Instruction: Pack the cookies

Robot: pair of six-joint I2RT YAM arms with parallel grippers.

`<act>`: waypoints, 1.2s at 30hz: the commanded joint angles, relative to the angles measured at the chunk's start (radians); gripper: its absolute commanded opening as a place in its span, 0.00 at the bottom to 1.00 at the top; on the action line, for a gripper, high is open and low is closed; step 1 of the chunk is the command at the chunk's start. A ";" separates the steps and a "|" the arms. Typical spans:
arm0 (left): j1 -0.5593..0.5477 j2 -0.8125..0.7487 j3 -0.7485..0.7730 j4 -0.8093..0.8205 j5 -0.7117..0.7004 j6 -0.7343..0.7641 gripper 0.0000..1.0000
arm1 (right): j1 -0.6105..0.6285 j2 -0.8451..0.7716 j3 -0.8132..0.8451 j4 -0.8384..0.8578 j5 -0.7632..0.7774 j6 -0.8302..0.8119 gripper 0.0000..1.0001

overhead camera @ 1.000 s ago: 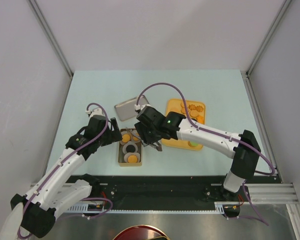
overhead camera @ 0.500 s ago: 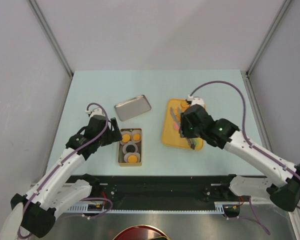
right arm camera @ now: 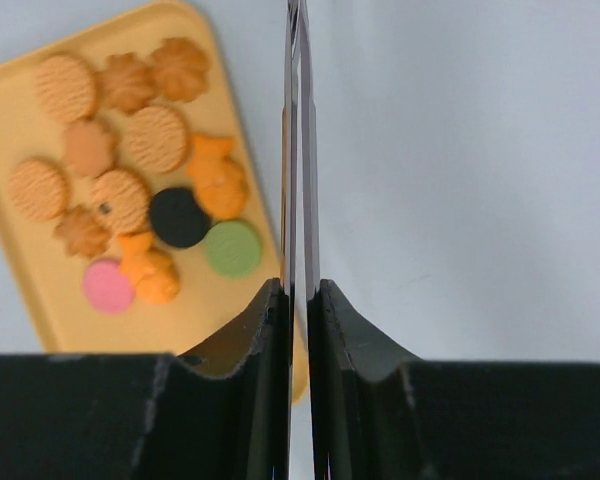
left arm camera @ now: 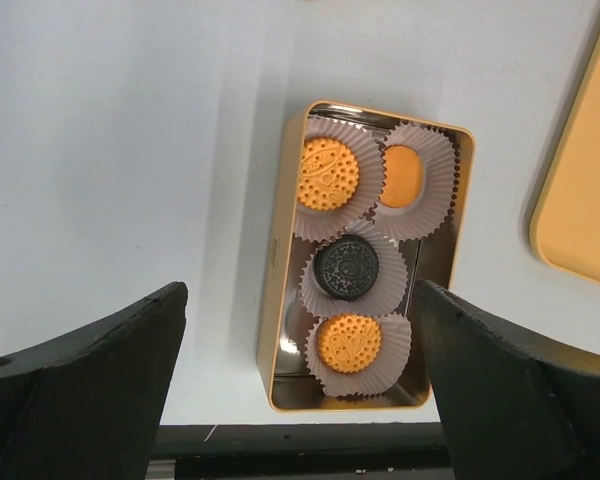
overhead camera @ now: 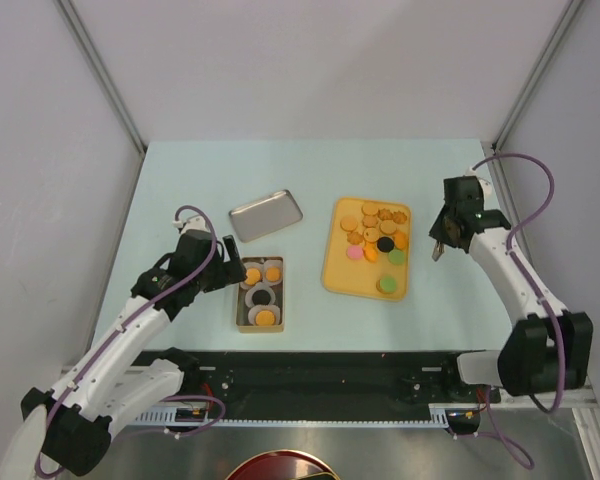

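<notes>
A gold tin (overhead camera: 242,318) holds white paper cups with cookies: three orange (left arm camera: 327,173) and one black (left arm camera: 346,268). My left gripper (overhead camera: 228,262) hangs open and empty just left of the tin; in the left wrist view its gripper (left arm camera: 300,290) spans the tin (left arm camera: 272,300). More cookies (overhead camera: 372,228) lie on the orange tray (overhead camera: 355,280), among them black (right arm camera: 177,216), green (right arm camera: 232,248) and pink (right arm camera: 108,285). My right gripper (overhead camera: 438,248) is right of the tray, shut (right arm camera: 295,285) on thin metal tweezers (right arm camera: 296,120) whose blades carry no cookie.
A flat silver metal lid (overhead camera: 266,214) lies behind the tin. The tray's edge (left arm camera: 580,200) shows at the right of the left wrist view. White walls with metal posts enclose the table; a black rail runs along its near edge (overhead camera: 310,370).
My right arm has swung from over the tin, across the tray, to the table right of the tray. The left arm and the tin's cookies have not moved.
</notes>
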 commanded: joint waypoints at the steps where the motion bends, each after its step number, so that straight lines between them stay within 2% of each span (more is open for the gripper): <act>1: -0.005 -0.032 -0.002 0.037 0.042 0.010 1.00 | -0.119 0.156 0.036 0.072 -0.072 -0.028 0.18; 5: -0.005 -0.055 -0.002 0.029 0.044 0.010 1.00 | -0.156 0.358 0.063 0.089 -0.066 -0.032 0.20; 10: -0.005 -0.072 0.003 0.020 0.039 0.007 1.00 | -0.186 0.480 0.108 0.081 -0.091 -0.023 0.29; 11: -0.005 -0.072 0.003 0.018 0.038 0.006 1.00 | -0.186 0.490 0.108 0.089 -0.089 -0.025 0.32; 12: -0.005 -0.072 0.002 0.020 0.039 0.006 1.00 | -0.190 0.519 0.111 0.091 -0.089 -0.026 0.42; 15: -0.005 -0.067 0.003 0.018 0.042 0.001 1.00 | -0.191 0.575 0.123 0.069 -0.103 -0.032 0.57; 17: -0.005 -0.067 0.002 0.018 0.042 0.000 1.00 | -0.191 0.576 0.113 0.075 -0.112 -0.029 0.62; 21: -0.005 -0.063 0.000 0.017 0.038 0.000 1.00 | -0.186 0.529 0.083 0.092 -0.112 -0.003 0.79; 27: -0.005 -0.064 -0.002 0.032 0.052 0.000 1.00 | -0.133 0.342 0.073 0.083 -0.030 0.037 0.89; 31: -0.005 -0.052 0.012 0.031 0.050 -0.007 1.00 | -0.085 0.193 0.074 0.057 -0.013 0.060 0.90; 34: -0.005 -0.028 0.043 0.026 0.042 -0.008 1.00 | 0.017 0.058 0.071 0.066 0.004 0.057 0.89; 36: -0.005 0.008 0.081 0.030 0.042 -0.011 1.00 | 0.140 -0.045 0.042 0.133 0.006 0.037 0.87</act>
